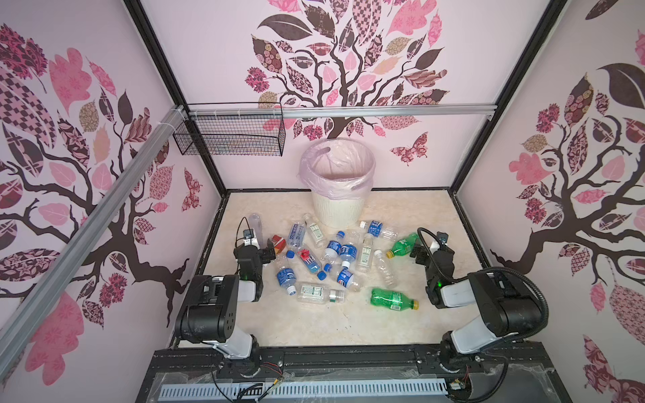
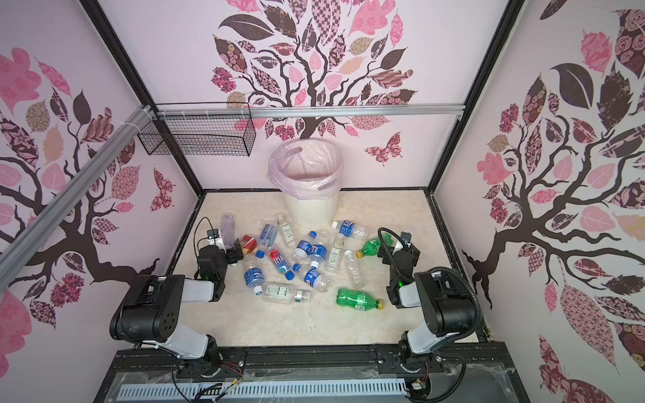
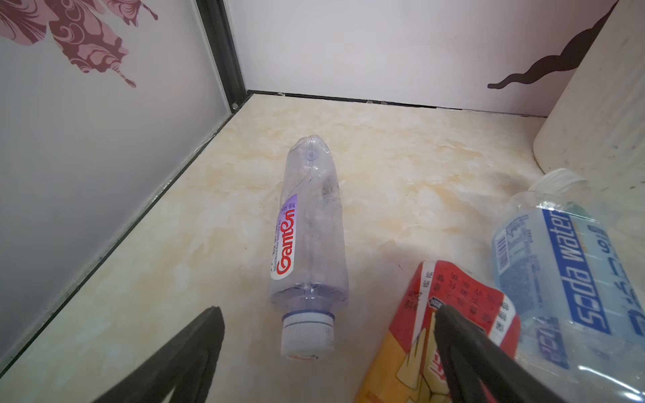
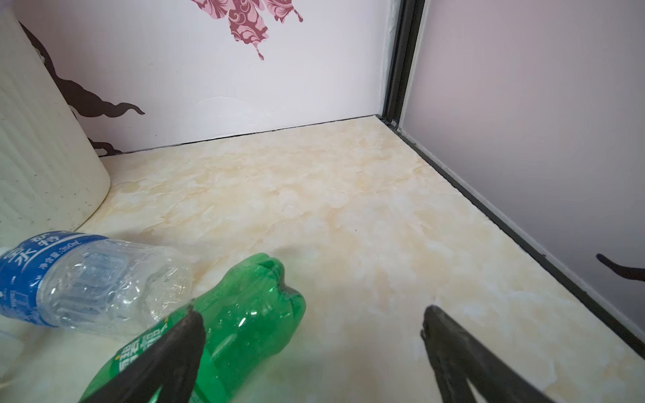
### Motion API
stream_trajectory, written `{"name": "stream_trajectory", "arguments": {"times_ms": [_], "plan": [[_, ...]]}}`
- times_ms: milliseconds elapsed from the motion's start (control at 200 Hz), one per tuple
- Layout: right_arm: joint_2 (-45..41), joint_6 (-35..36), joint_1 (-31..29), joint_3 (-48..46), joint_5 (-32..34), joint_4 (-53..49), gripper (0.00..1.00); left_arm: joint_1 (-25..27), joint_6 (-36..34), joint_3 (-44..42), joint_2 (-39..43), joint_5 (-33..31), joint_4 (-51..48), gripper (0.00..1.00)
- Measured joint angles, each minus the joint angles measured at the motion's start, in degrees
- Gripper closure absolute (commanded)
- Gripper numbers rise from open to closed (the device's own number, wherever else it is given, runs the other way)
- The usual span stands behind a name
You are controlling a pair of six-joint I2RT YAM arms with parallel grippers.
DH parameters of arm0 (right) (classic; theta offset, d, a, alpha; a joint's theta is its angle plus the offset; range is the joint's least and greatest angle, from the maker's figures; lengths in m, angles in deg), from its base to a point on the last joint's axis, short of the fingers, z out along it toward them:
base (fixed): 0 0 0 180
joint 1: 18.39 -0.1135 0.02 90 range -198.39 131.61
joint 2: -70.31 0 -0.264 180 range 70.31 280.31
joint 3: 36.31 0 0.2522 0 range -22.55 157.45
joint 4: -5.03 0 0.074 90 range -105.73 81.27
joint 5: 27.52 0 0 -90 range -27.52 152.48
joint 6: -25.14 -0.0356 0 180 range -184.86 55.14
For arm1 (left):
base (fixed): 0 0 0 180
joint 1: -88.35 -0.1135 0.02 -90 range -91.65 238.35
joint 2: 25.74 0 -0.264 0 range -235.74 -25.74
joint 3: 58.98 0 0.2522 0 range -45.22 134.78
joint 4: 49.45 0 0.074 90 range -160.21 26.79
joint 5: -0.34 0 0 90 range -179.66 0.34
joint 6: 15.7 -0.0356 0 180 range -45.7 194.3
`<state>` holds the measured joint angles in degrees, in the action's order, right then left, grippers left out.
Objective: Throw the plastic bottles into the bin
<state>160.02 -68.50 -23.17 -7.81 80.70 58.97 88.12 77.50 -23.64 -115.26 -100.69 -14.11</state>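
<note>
Presently:
1. plastic bottles (image 1: 333, 247): strewn before the bin (image 1: 336, 213), none visibly inside.
2. left gripper (image 3: 324, 310): jaws wide, empty, aimed at clear bottle (image 3: 310, 237), likely its pick.
3. right gripper (image 4: 312, 312): jaws wide, empty, over green bottle (image 4: 244, 321).

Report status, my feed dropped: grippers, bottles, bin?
Left gripper open, aimed at clear Ganten bottle. Right gripper open, beside green bottle. All bottles on table, bin looks empty. Red-and-yellow container crowds left fingers.
</note>
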Motion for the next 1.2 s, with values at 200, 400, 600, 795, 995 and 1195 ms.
{"name": "stream_trajectory", "arguments": {"times_ms": [200,400,600,795,995,1195], "plan": [[0.00,0.00,0.00,0.00,0.00,0.00,0.00,0.00,0.00,0.00,0.00,0.00,0.00,0.03],[0.00,0.00,0.00,0.00,0.00,0.00,0.00,0.00,0.00,0.00,0.00,0.00,0.00,0.03],[0.00,0.00,0.00,0.00,0.00,0.00,0.00,0.00,0.00,0.00,0.00,0.00,0.00,0.03],[0.00,0.00,0.00,0.00,0.00,0.00,0.00,0.00,0.00,0.00,0.00,0.00,0.00,0.03],[0.00,0.00,0.00,0.00,0.02,0.02,0.00,-0.15,0.00,0.00,0.00,0.31,-0.20,0.03],[-3.41,-1.11,-0.02,0.50,3.54,-5.49,0.00,-0.31,-0.66,2.14,2.75,2.19,-8.46,0.03]]}}
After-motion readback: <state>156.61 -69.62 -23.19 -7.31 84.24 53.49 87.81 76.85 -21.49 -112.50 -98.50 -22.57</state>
